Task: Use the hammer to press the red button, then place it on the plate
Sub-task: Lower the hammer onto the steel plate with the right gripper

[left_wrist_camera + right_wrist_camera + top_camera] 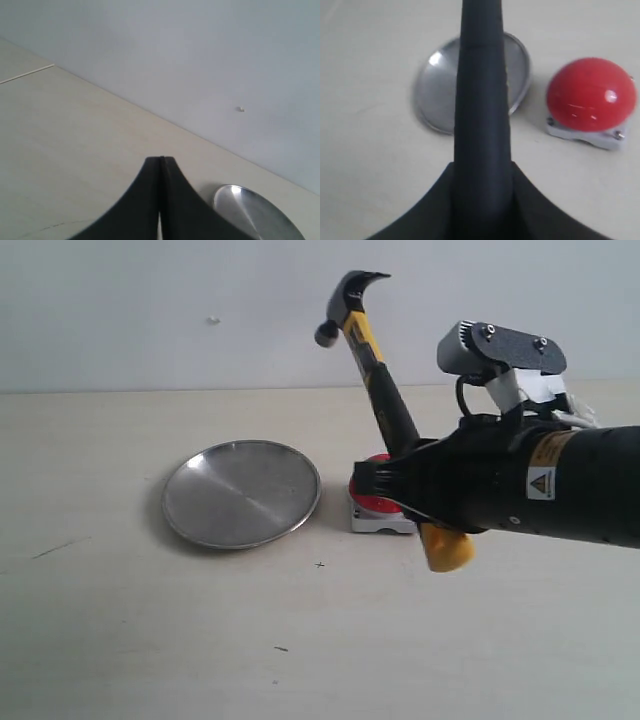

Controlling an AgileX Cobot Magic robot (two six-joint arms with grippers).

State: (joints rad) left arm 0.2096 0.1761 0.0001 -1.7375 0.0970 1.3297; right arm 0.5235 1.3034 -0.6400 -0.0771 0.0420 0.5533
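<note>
Plainly, we see the right end effector point(395, 478) clamped on the black grip of the hammer point(372, 360). The hammer stands tilted above the red button point(376, 504), with its dark steel head raised high over the button and its yellow looped end sticking out below the fingers. In the exterior view we make out only a sliver of the red dome and part of its grey base; the end effector covers the rest. The right wrist view shows the dome whole, but there the hammer's head is cut off by the frame. The plate point(240, 495) lies on the desk point(120, 640) just beside the button, apart from it. The left end effector point(161, 167) has its fingers pressed together, and beyond it we see only a cropped part of the plate.
</note>
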